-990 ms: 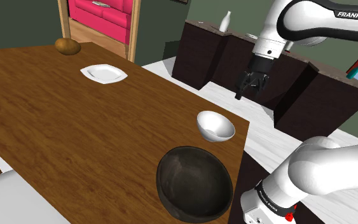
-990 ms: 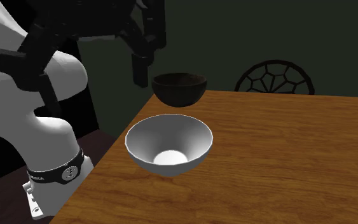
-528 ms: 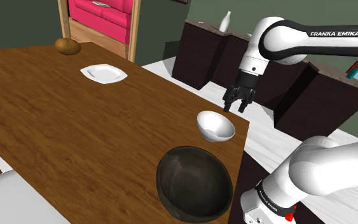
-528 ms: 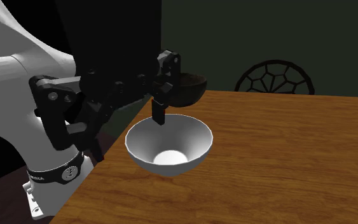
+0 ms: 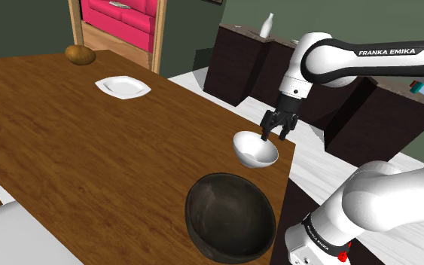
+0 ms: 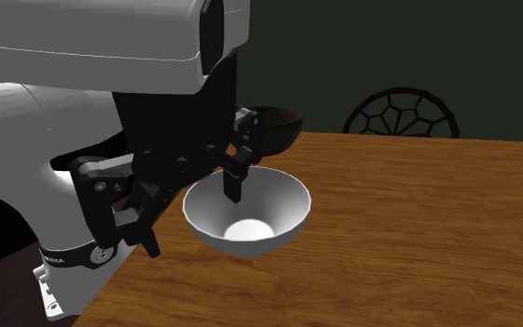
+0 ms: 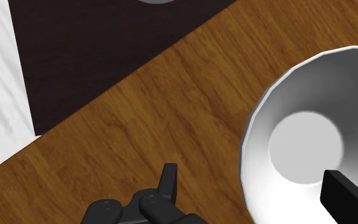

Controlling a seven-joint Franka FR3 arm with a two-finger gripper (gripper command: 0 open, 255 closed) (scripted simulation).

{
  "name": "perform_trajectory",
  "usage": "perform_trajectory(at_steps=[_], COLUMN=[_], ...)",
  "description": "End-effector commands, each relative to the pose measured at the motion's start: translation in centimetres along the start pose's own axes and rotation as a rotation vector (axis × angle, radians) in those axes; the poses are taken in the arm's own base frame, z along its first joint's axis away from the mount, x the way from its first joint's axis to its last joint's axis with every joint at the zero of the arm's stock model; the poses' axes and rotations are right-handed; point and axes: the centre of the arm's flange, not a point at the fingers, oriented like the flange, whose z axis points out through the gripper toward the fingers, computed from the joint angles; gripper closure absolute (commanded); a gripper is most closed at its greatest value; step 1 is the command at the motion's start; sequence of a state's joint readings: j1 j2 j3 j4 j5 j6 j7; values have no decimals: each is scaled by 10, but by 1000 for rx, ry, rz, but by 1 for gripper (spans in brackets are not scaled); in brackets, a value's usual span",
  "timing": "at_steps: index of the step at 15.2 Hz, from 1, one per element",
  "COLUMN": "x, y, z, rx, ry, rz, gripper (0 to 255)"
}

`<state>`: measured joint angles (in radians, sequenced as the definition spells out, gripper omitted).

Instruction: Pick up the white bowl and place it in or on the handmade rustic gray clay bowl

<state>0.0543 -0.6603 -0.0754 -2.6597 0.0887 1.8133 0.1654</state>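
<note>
Nothing is gripped; the white bowl (image 5: pixel 252 152) rim is straddled by the spread end effector (image 5: pixel 273 137). The desk (image 5: pixel 112 150) edge is seen close by

Grained brown wood makes the table (image 5: pixel 89 150), the white bowl (image 5: pixel 255 148) is smooth with a soft sheen, and the dark bowl (image 5: pixel 229 217) at lower centre looks rough and matt.

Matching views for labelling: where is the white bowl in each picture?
Shoulder view: white bowl right of centre, at the table edge.
Second exterior view: centre, slightly left.
Wrist view: its rim between the open fingers.
Shared landmark: the table edge beside it.
</note>
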Motion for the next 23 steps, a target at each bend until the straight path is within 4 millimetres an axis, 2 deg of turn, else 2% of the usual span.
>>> perform_trajectory(at_steps=[1, 4, 5, 14, 23], x=[0, 0, 0, 0, -10], y=[0, 0, 0, 0, -5], z=[1, 0, 0, 1, -46], rx=[0, 0, 0, 0, 0], ry=[0, 0, 0, 0, 0], rz=[0, 0, 0, 0, 0], gripper=[0, 0, 255, 255, 255])
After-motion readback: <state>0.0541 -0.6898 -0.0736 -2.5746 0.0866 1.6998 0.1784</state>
